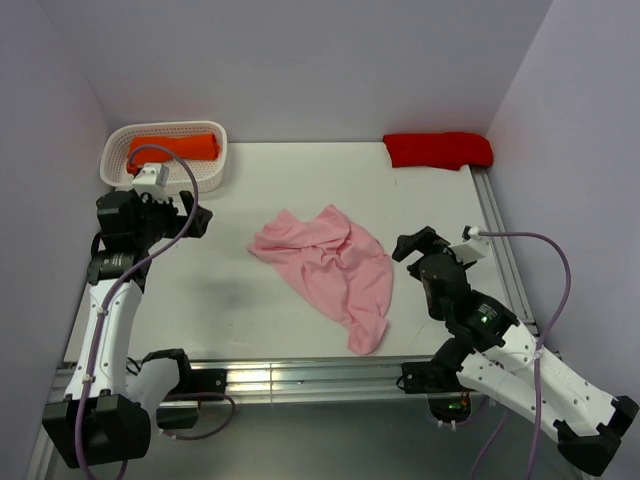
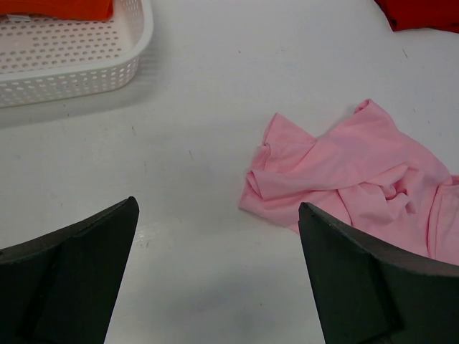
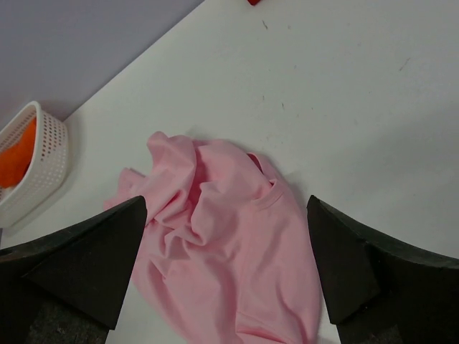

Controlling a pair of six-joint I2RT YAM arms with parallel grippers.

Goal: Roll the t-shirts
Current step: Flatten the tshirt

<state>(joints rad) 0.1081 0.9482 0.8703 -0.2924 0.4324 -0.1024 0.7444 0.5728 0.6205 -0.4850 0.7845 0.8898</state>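
Mid-table, a bit toward the right edge, lies the pink shirt (image 1: 325, 265), crumpled, not flat, not rolled. Its long axis runs diagonal, from a bunched corner on the far-left side to a narrow tail pointing at the near edge, right of ctr.

R pincer (image 1: 412, 243) is just beside the shirt's right edge, jaws spread wide, nothing in them. Its wrist view looks down on the collar & wrinkled body; the cloth is below it, not gripped. L pincer (image 1: 197, 218) is also spread & empty. It hangs over bare table (image 1: 230, 300) near the left edge, clearly apart from the shirt's left corner, which lies to its right. So R arm is nearer; L would need to travel toward ctr.

Judgement: shirt prob. wants spreading flat first, one pincer per side across the diagonal, before any roll along the long axis.

Orange shirt (image 1: 175, 147) sits in the basket (image 1: 222, 160) at the far-left corner. Red shirt (image 1: 438, 149) lies at the far-right corner. Both are well apart from the pink one.
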